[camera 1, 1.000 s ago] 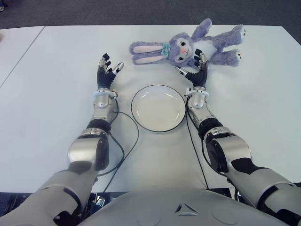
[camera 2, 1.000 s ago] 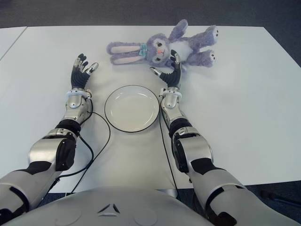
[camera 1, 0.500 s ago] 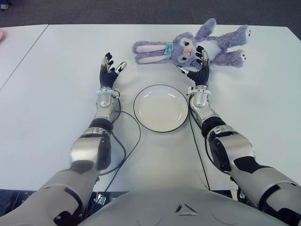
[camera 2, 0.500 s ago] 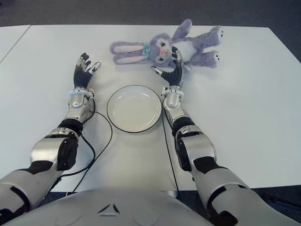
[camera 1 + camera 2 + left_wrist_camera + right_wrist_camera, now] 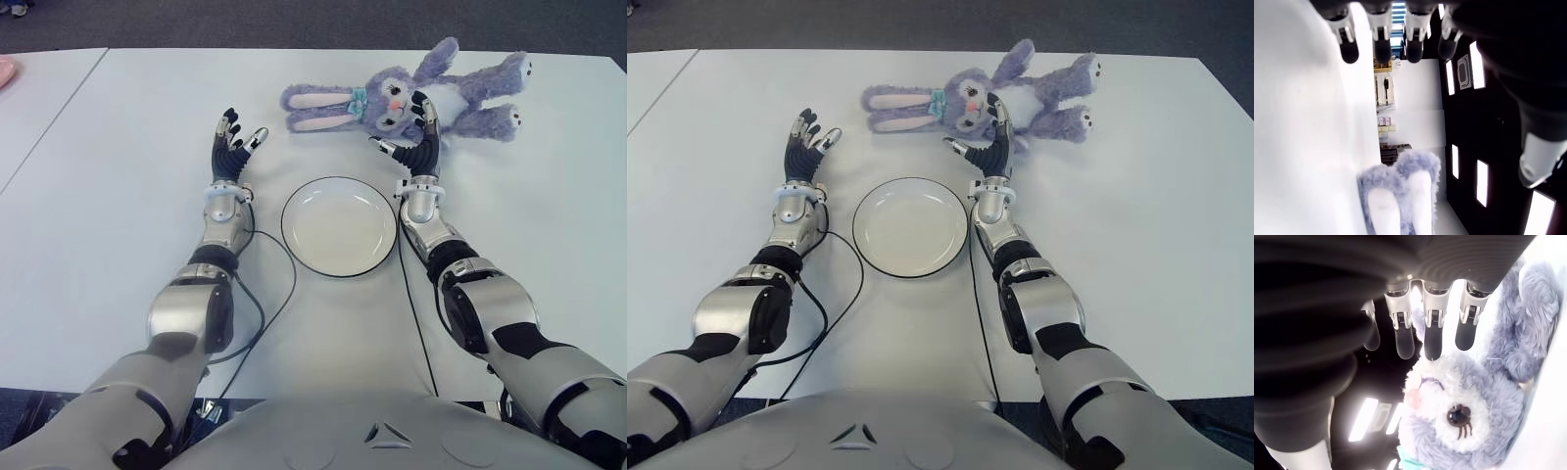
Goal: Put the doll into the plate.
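The doll (image 5: 392,98) is a purple plush rabbit with pink-lined ears and a teal bow, lying on its back across the far part of the white table (image 5: 118,196). A white plate (image 5: 339,225) with a dark rim sits empty between my two forearms. My right hand (image 5: 404,127) stands open, fingers pointing up, right in front of the doll's head and holding nothing. Its wrist view shows spread fingertips (image 5: 1432,340) just short of the doll's face (image 5: 1459,416). My left hand (image 5: 240,135) is open to the left of the plate, and the doll's ears (image 5: 1400,196) show beyond it.
A black cable (image 5: 265,308) loops over the table from my left forearm toward the near edge. A seam at the far left separates a second white table (image 5: 39,88). The dark floor (image 5: 294,20) lies beyond the far edge.
My right hand has risen slightly in front of the doll's head, with its fingertips now over the face. The whole scene has slid slightly right in the eye views. The doll and plate have not moved.
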